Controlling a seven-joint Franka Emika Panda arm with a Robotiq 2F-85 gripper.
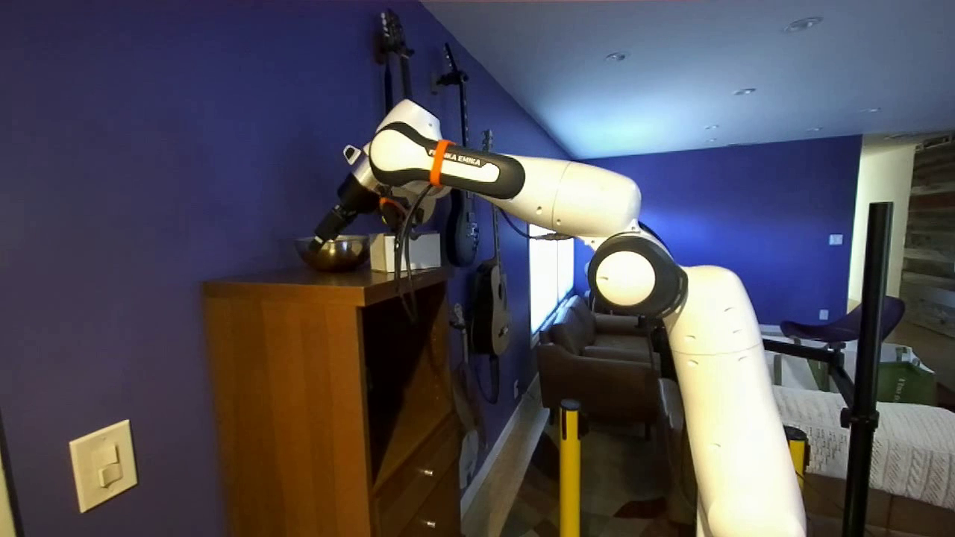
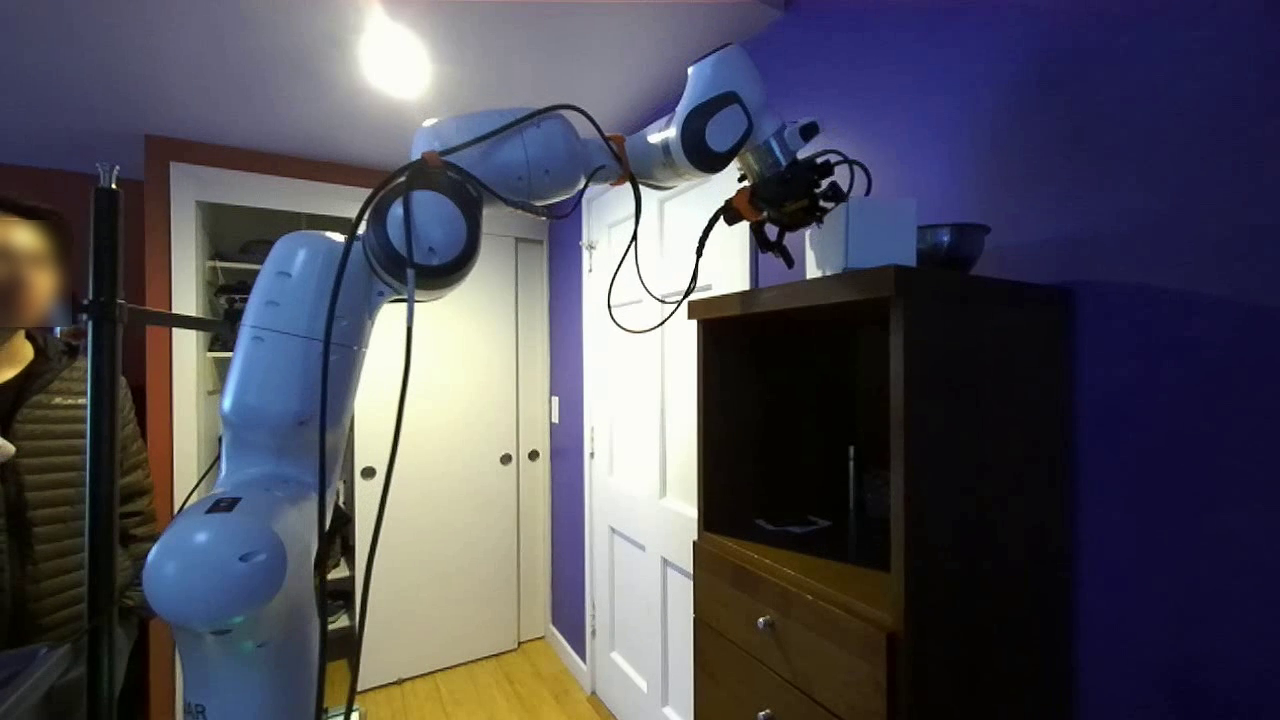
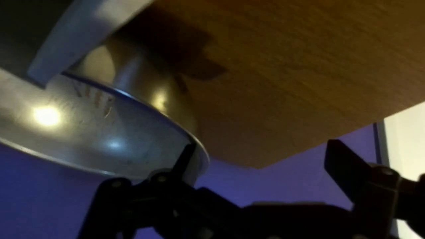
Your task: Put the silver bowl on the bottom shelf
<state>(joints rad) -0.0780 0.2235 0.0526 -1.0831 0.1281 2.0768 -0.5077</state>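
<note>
The silver bowl (image 1: 345, 257) sits upright on the cabinet's flat top in both exterior views, partly behind the white box (image 2: 880, 232) in an exterior view (image 2: 955, 245). My gripper (image 1: 318, 244) is open and tilted down at the bowl. In the wrist view the fingers are wide apart (image 3: 262, 144); the left fingertip overlaps the inside of the bowl (image 3: 132, 142) near its rim, the right one is outside it. I cannot tell whether the finger touches the bowl. The bottom shelf (image 2: 800, 572) is the floor of the cabinet's open compartment, with a pale flat item on it.
The brown cabinet (image 1: 291, 403) stands against the purple wall, with drawers (image 2: 790, 635) below the opening. The white box also shows at the wrist view's top left (image 3: 86, 36). Loose cables (image 2: 650, 325) hang from the arm before the cabinet. Guitars (image 1: 489, 306) hang on the wall.
</note>
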